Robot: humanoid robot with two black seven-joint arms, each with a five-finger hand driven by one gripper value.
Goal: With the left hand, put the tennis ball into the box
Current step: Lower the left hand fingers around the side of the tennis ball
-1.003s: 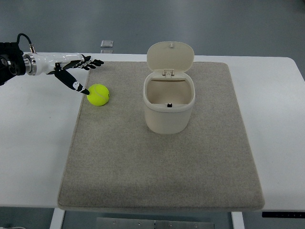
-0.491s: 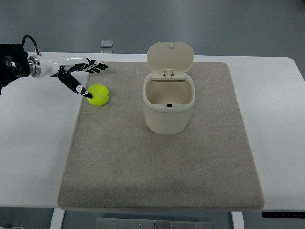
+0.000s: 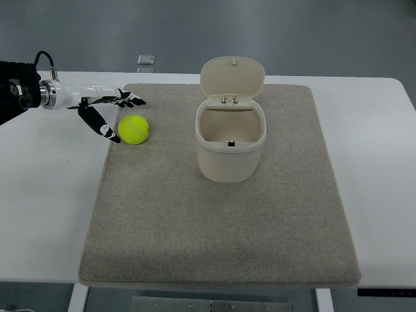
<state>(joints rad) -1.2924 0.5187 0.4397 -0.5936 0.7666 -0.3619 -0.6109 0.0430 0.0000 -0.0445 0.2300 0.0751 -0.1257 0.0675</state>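
Note:
A yellow-green tennis ball (image 3: 134, 129) lies on the grey mat (image 3: 221, 214), left of the cream box (image 3: 231, 140), whose lid stands open at the back. My left hand (image 3: 123, 117) reaches in from the left edge, just left of and behind the ball. Its fingers (image 3: 127, 99) are spread past the ball's far side and the thumb (image 3: 104, 129) points down at its left side. The hand is open and holds nothing. Whether the thumb tip touches the ball I cannot tell.
The mat lies on a white table (image 3: 45, 195). A small grey square object (image 3: 146, 60) sits at the table's far edge, behind the hand. The box stands near the mat's middle, roughly a hand's length right of the ball.
My left hand has shifted slightly right and nearer, settling around the ball's left side. The thumb tip has drawn a little back from the ball. The ball has barely moved.

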